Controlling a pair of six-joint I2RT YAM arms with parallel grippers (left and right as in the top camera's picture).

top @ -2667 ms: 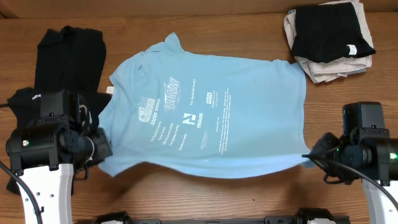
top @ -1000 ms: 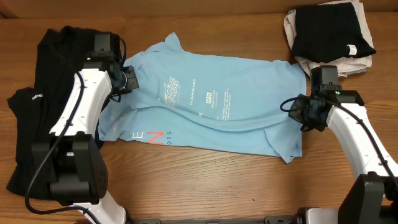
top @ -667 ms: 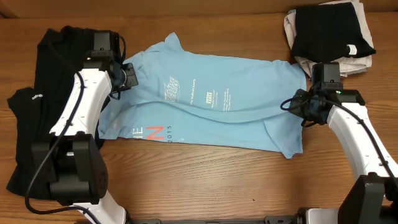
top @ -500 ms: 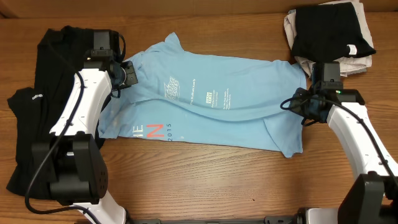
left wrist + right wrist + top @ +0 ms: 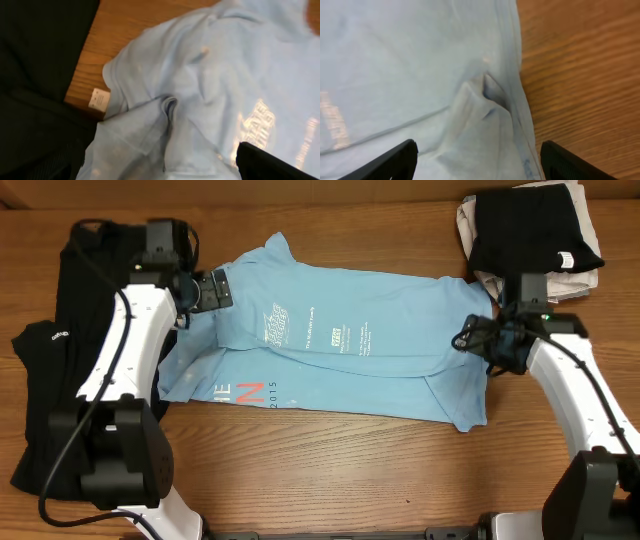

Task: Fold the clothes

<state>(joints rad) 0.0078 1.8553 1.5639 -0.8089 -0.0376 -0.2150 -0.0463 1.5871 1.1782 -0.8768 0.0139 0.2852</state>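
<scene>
The clothes are a light blue T-shirt (image 5: 340,350) lying across the table, its near half folded back over the far half. Small white print (image 5: 310,330) faces up, and white and orange lettering (image 5: 245,390) shows on the near-left strip. My left gripper (image 5: 212,288) hovers open over the shirt's left end, holding nothing. In the left wrist view the rumpled sleeve and collar (image 5: 170,105) lie below, and both fingers show. My right gripper (image 5: 470,338) stands open over the shirt's right edge. A small pinched ridge of cloth (image 5: 487,92) lies free ahead of its fingers (image 5: 387,160).
Black garments (image 5: 70,330) lie heaped at the far left, under and beside my left arm. A folded stack, black on beige (image 5: 530,235), sits at the back right corner. Bare wooden table (image 5: 330,470) runs along the front.
Both grippers have opened and let go of the shirt's folded-over edge, which has settled flat. My left gripper has come down and moved toward the back.
</scene>
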